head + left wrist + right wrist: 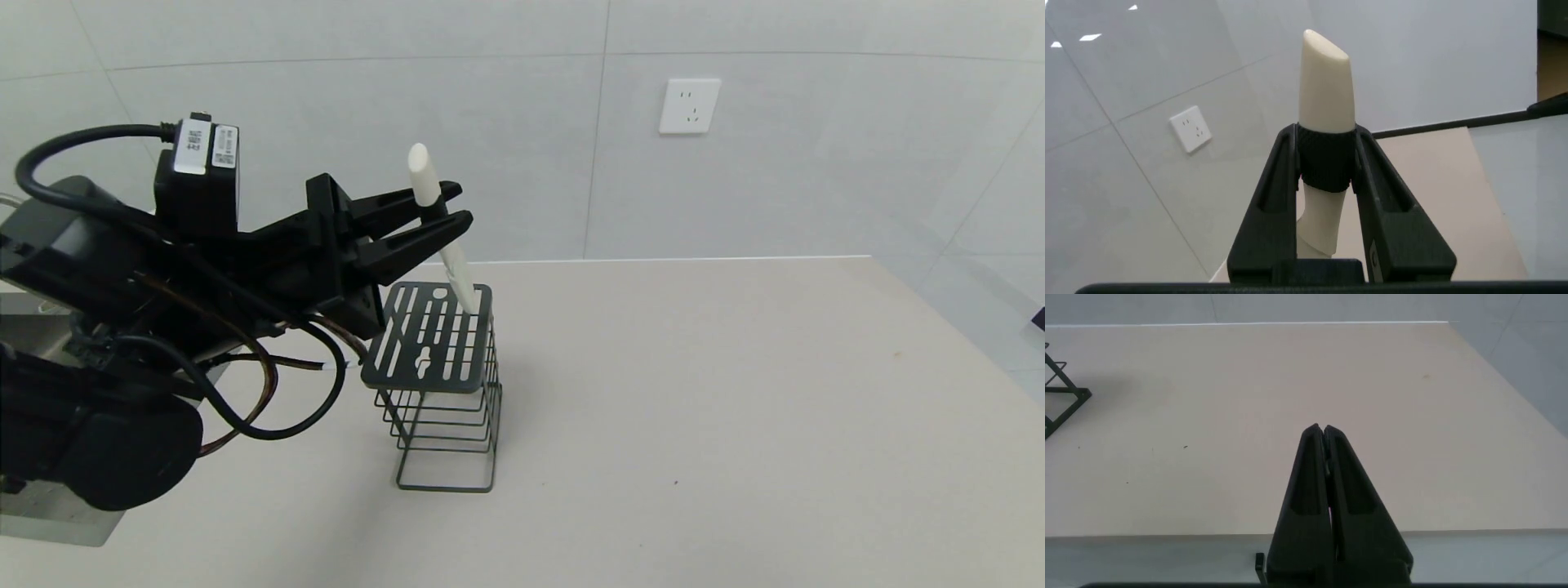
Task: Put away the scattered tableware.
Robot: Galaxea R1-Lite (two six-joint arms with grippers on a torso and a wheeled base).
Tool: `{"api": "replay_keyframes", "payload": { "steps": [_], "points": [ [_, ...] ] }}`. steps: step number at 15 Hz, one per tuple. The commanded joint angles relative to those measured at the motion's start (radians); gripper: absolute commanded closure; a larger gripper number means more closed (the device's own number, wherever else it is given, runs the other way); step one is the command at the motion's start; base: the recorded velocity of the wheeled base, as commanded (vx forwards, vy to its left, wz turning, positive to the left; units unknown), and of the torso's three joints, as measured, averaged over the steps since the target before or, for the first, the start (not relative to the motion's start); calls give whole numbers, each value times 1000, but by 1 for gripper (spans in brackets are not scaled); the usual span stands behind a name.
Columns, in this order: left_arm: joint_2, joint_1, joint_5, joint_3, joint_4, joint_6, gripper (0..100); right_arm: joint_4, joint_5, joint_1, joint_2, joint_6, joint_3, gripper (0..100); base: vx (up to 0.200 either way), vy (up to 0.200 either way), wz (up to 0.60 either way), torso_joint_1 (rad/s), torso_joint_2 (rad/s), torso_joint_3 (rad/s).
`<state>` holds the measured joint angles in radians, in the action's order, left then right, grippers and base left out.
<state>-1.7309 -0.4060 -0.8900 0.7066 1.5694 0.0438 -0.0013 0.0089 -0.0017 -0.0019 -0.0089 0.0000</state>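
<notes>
Black wire cutlery rack point(429, 343) stands on the beige table point(735, 392), with a white wall socket point(690, 106) behind to its right. Left gripper point(451, 214), held out roughly level above the rack, clamps a tilted cream utensil handle point(420, 167) whose lower end meets the slotted top. Right gripper point(1324, 437) hangs above the table, fingers pressed together, empty.

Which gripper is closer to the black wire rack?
Left. The left gripper hangs just above the wire rack, clamping a white utensil whose lower end reaches its top. The right gripper is shut over the table, well away from it.
</notes>
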Motion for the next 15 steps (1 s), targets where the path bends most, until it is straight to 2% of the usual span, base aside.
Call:
{"api": "replay_keyframes", "payload": {
  "steps": [1,15],
  "points": [
    [-29,-5,2,7,1,2,100,0,0,0,2,-2,0,100,0,0,0,0,0,0],
    [-64,19,11,44,-2,2,100,0,0,0,2,-5,0,100,0,0,0,0,0,0]
  ]
}}
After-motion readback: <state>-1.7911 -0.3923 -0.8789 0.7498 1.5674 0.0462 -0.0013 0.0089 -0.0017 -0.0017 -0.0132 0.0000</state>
